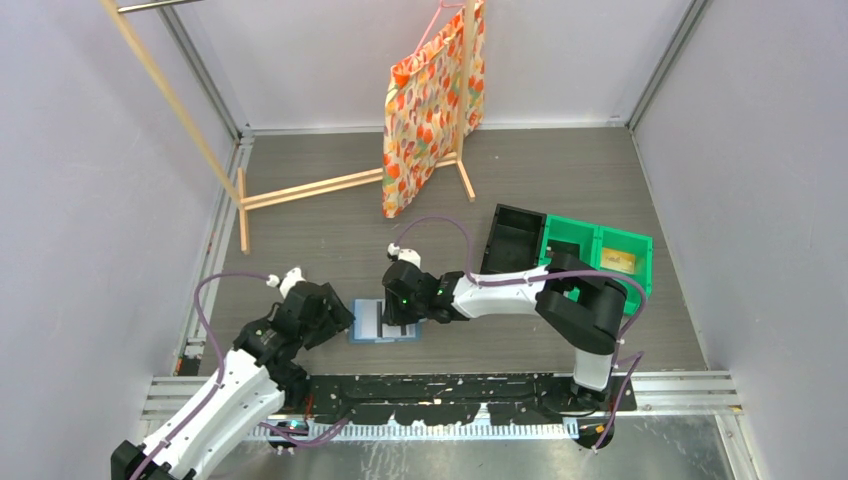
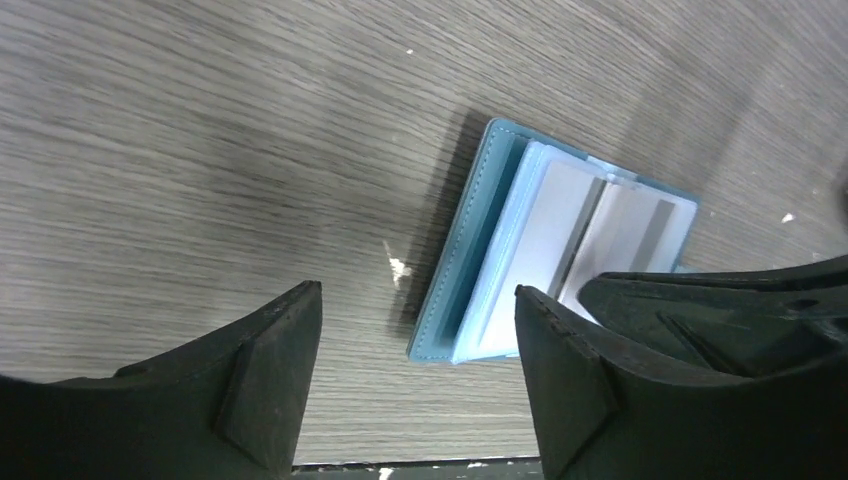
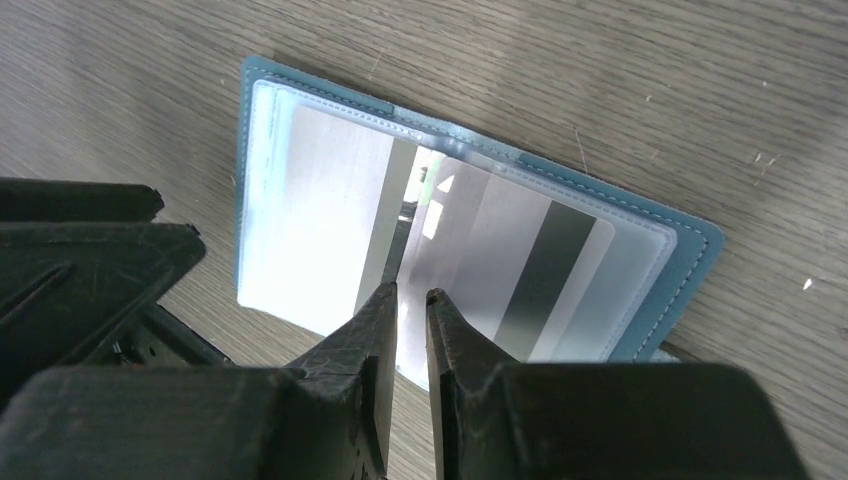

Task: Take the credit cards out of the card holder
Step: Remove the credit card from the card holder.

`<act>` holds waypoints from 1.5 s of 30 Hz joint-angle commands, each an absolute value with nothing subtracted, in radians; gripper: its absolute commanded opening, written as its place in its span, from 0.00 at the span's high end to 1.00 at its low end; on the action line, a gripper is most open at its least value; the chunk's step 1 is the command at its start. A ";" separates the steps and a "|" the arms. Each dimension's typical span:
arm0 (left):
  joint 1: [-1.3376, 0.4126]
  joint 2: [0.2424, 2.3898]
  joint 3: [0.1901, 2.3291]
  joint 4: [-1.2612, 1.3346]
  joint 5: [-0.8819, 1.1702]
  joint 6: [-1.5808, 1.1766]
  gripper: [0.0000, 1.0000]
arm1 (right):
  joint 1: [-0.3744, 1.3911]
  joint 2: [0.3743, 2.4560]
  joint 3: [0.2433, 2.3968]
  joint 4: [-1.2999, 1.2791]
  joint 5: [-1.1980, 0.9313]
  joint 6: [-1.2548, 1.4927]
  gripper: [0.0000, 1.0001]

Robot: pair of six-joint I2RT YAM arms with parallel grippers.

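**Teal card holder lies open between the two arms**

The teal-blue card holder [image 1: 384, 322] lies spread flat on the grey wood-grain counter [image 1: 330, 235], at about 6 o'clock from the counter's middle and just beyond the arm bases. In the top view its opened length runs from 9 to 3 o'clock, and its fold runs from 12 to 6 o'clock. The paler inside faces up, with translucent sleeve leaves stacked on both halves.

The credit cards [image 3: 520, 280] are in those sleeves. They look whitish-grey, and their dark stripes run parallel to the fold.

The left fingers [image 2: 270, 385] stand wide apart with nothing between them. They hover over bare counter at the holder's 9 o'clock edge.

The right fingers [image 3: 380, 315] come in from the 3 o'clock side and sit over the fold. They are drawn nearly together, leaving only a thin slit. Whether a leaf or a card edge is pinched in that slit cannot be told.

At about 2 o'clock from the holder, a black bin [image 1: 512, 240] stands touching a green bin [image 1: 580, 238]. A tan-yellow card [image 1: 618, 262] lies in the green bin's right compartment. At 12 o'clock, a patterned orange bag [image 1: 430, 110] hangs from a wooden rack [image 1: 300, 190].
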State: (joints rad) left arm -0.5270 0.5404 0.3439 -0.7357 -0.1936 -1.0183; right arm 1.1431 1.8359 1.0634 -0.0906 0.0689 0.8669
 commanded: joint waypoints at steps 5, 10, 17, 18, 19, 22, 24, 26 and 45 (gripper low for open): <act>-0.520 0.536 0.255 -0.520 -0.010 -1.017 0.16 | 1.133 1.845 1.052 -0.052 0.066 0.893 0.78; -0.520 0.529 0.187 -0.388 0.088 -1.048 0.22 | 1.129 1.841 1.026 -0.034 0.058 0.899 0.78; -0.520 0.471 0.145 -0.331 0.118 -1.098 0.43 | 1.128 1.838 1.013 -0.025 0.058 0.901 0.78; -0.520 0.461 0.144 -0.340 0.113 -1.102 0.46 | 1.127 1.838 1.012 -0.025 0.057 0.902 0.78; -0.520 0.452 0.144 -0.348 0.107 -1.105 0.48 | 1.128 1.838 1.012 -0.023 0.057 0.901 0.78; -0.519 0.430 0.143 -0.373 0.093 -1.113 0.54 | 1.127 1.841 1.009 -0.019 0.057 0.902 0.78; -0.519 0.413 0.138 -0.377 0.087 -1.124 0.58 | 1.129 1.841 1.009 -0.019 0.055 0.903 0.78; -0.520 0.395 0.130 -0.379 0.082 -1.137 0.63 | 1.127 1.844 1.004 -0.017 0.054 0.903 0.78; -0.518 0.379 0.121 -0.372 0.072 -1.146 0.99 | 1.115 1.814 0.956 -0.003 0.036 0.919 0.78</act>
State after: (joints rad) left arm -0.5228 0.3588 0.1276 -0.4004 0.0792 -1.1458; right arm 1.1206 1.8404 0.9962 0.0357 0.0246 0.9184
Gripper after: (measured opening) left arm 0.039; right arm 0.221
